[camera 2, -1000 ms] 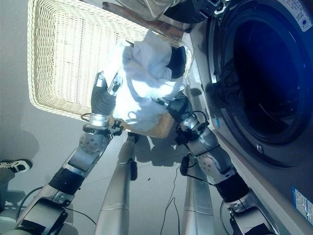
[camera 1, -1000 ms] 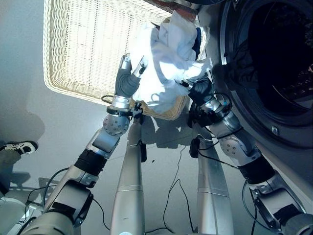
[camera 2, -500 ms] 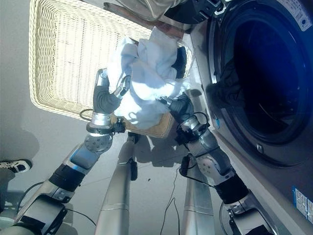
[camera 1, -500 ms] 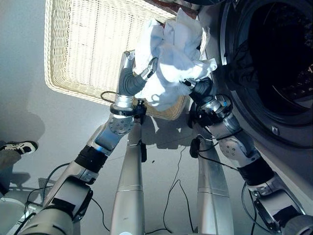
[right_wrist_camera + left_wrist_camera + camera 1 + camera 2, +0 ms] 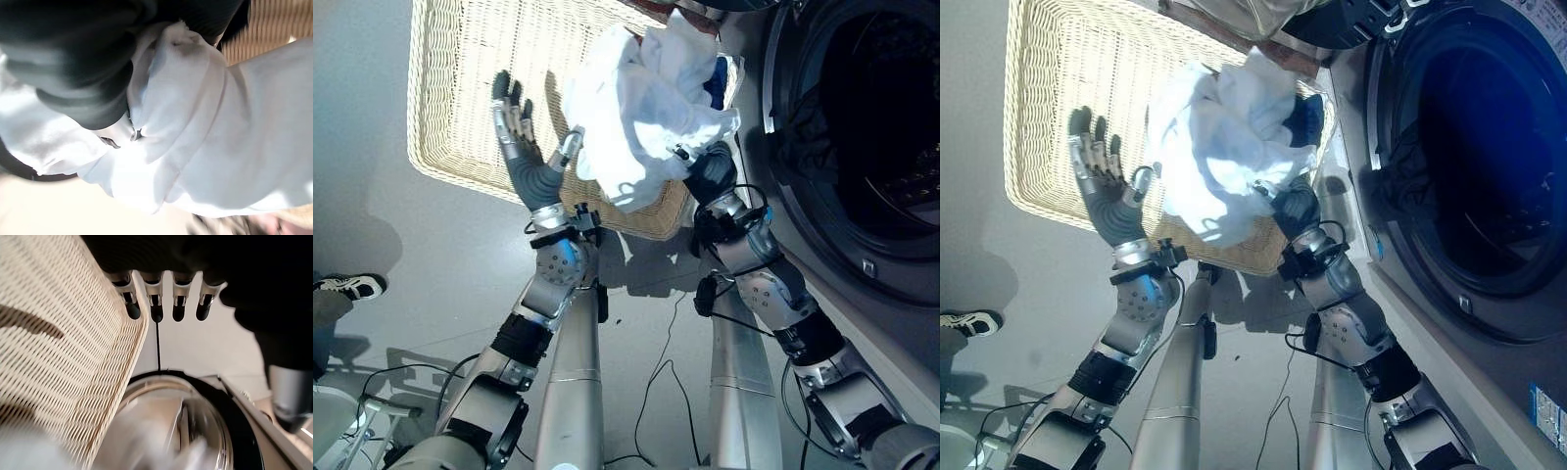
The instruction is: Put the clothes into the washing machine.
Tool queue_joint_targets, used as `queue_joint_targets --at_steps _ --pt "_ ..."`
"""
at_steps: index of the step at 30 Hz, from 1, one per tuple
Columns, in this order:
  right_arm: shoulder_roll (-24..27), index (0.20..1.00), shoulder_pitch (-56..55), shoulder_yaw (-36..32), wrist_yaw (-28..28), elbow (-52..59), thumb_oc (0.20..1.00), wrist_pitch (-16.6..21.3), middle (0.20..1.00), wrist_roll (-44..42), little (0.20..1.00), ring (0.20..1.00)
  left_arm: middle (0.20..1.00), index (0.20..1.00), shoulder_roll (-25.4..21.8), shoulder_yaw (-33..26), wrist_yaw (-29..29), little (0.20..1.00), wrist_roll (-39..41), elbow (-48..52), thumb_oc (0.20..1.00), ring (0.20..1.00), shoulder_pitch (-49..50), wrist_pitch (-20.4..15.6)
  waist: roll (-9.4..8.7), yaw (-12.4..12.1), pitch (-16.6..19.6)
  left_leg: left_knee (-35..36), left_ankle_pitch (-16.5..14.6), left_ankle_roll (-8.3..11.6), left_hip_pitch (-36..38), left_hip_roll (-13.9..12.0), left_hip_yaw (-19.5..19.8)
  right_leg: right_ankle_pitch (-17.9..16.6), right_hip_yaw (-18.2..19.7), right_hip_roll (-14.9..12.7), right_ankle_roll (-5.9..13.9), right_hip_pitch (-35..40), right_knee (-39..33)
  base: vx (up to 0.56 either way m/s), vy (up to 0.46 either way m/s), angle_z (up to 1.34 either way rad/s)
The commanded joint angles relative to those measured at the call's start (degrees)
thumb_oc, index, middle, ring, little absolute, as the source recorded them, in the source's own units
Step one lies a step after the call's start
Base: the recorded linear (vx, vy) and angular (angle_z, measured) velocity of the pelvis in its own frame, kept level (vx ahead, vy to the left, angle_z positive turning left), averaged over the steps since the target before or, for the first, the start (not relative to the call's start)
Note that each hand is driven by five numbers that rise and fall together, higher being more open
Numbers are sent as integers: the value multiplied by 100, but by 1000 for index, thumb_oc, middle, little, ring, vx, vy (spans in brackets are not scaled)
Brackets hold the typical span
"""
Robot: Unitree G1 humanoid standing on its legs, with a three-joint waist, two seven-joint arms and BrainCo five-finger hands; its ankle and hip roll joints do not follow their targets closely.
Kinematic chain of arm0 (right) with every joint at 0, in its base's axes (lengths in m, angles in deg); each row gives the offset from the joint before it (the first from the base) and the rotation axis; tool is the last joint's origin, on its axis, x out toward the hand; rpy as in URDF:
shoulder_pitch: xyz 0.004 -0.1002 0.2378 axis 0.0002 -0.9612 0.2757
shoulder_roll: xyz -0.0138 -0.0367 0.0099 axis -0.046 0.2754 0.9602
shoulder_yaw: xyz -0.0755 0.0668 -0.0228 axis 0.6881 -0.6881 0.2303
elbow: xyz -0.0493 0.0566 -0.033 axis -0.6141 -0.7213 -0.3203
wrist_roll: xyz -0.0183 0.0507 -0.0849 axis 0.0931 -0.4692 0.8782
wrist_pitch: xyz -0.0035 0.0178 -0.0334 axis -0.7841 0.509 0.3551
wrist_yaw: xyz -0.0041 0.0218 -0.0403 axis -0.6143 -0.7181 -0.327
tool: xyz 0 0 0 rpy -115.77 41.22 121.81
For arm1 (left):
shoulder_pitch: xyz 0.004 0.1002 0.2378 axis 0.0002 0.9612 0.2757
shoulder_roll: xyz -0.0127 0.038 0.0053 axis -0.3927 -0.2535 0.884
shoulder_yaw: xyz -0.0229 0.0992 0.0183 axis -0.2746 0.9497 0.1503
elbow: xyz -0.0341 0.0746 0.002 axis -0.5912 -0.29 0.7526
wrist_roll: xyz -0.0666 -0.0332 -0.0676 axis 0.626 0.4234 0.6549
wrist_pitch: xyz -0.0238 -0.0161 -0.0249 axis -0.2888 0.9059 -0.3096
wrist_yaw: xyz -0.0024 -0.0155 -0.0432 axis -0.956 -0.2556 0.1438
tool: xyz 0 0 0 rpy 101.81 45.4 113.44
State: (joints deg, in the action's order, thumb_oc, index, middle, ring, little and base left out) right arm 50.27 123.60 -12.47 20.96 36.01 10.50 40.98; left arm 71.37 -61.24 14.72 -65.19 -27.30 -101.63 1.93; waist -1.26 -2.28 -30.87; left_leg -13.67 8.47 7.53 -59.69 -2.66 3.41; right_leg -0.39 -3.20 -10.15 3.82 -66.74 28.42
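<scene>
Gripping white garment (image 5: 641, 117), right hand (image 5: 705, 176) fingers buried, left hand (image 5: 524, 147) spread

White garment (image 5: 641, 108) with a separate dark blue garment behind its right edge; cream woven basket (image 5: 460, 88), open lattice weave; pale grey floor (image 5: 372, 225); washing machine (image 5: 862, 147) with black door ring, dark drum, dark clothing inside.

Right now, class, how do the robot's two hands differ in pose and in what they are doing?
The left hand is open with straight, spread fingers and holds nothing; the right hand is shut on the bundled white cloth. The left hand stands apart beside the cloth, over the pale woven wicker basket; the right sits under the bundle, nearer the washing machine's dark round opening. Both are raised, with dark ribbed covers.
</scene>
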Motion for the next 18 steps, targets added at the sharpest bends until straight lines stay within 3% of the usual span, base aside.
queue_joint_targets --at_steps 1,6,11,18 --pt "31 200 -5 -366 -386 360 200 877 200 -140 200 200 1000 1000 -169 -316 -283 1000 -108 15 1000 1000 -131 -266 207 172 107 -519 -187 -379 -185 352 75 -775 -364 226 353 289 -686 -1 39 1" --pt "234 200 -2 -929 -777 -26 200 1359 200 -616 200 200 1000 1000 -367 -377 -427 1000 -138 -520 1000 1000 -327 -59 174 234 107 -553 -230 -347 -151 297 36 -760 -327 239 376 313 -630 0 0 0" --pt "380 200 16 -1276 -1042 -436 200 1497 200 -981 200 200 1000 1000 -518 -352 -467 1000 -150 -1026 1000 1000 -470 106 140 281 107 -579 -261 -317 -122 257 8 -769 -308 243 396 335 -616 0 0 0" --pt "1014 200 465 -1579 -1117 -2251 200 1603 200 -1956 200 200 1000 1000 -915 -111 -486 1000 221 -2290 1000 1000 -905 208 107 314 107 -603 -303 -246 -116 165 -12 -806 -303 258 421 341 -644 -3 -3 -7"
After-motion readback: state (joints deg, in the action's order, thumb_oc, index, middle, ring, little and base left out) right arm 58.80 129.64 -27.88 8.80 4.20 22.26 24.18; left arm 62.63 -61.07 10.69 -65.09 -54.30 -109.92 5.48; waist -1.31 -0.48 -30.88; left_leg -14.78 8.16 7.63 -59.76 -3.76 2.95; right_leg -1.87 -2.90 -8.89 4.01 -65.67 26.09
